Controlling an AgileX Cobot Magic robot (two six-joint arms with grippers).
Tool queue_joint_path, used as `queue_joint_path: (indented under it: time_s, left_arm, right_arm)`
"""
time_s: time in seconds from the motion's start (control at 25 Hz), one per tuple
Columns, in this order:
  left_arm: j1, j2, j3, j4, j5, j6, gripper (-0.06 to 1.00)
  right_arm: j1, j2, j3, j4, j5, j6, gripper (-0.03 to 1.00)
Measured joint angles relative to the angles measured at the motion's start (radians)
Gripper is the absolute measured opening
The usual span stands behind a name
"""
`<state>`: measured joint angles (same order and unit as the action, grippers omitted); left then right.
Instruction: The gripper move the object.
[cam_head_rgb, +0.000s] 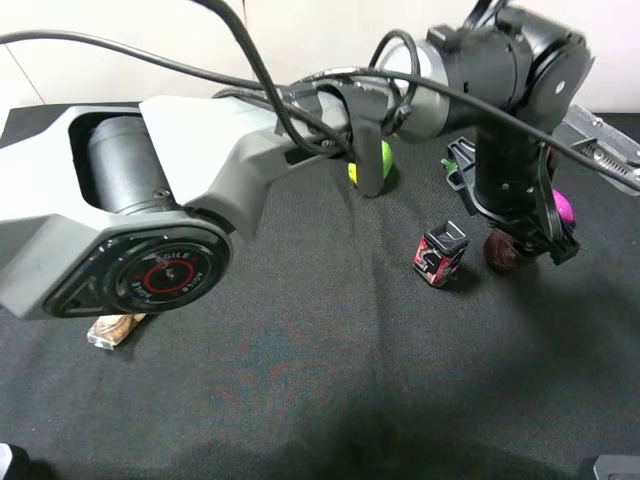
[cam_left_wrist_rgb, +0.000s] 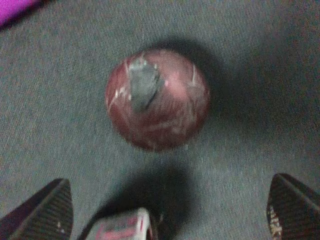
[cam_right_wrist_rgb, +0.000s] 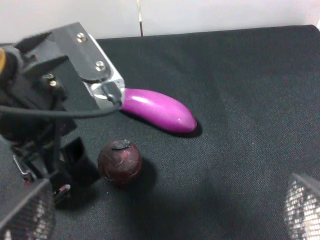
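Observation:
The object, a dark maroon ball (cam_left_wrist_rgb: 157, 100) with a small stem, lies on the black cloth. It also shows in the right wrist view (cam_right_wrist_rgb: 119, 161) and, partly hidden, in the high view (cam_head_rgb: 503, 254). My left gripper (cam_left_wrist_rgb: 167, 210) reaches across to the right side and hangs over the ball (cam_head_rgb: 515, 235). It is open, one ribbed fingertip (cam_left_wrist_rgb: 45, 210) on each side, and nothing is held. My right gripper (cam_right_wrist_rgb: 165, 207) is open and empty, with blurred fingertips (cam_right_wrist_rgb: 305, 205) at the frame's corners.
A small black-and-red box (cam_head_rgb: 440, 255) stands just left of the ball. A purple eggplant (cam_right_wrist_rgb: 157, 110) lies behind the ball. A green lime (cam_head_rgb: 372, 160) sits further back under the left arm. A brownish packet (cam_head_rgb: 115, 328) lies at the left.

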<state>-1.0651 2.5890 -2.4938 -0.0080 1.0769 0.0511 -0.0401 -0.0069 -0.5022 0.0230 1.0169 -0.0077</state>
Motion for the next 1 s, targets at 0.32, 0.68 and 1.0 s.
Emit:
queue_joint_path:
  time_s: [0.32, 0.68, 1.0]
  left_arm:
    - [0.000, -0.001, -0.116, 0.000, 0.101, -0.044, 0.77]
    - [0.000, -0.055, -0.127, -0.007, 0.103, -0.056, 0.77]
    - [0.000, -0.124, -0.127, -0.003, 0.103, -0.059, 0.77]
  right_arm:
    - [0.000, 0.000, 0.000, 0.000, 0.000, 0.000, 0.69]
    - [0.000, 0.000, 0.000, 0.002, -0.001, 0.000, 0.69]
    - [0.000, 0.000, 0.000, 0.002, -0.001, 0.000, 0.69]
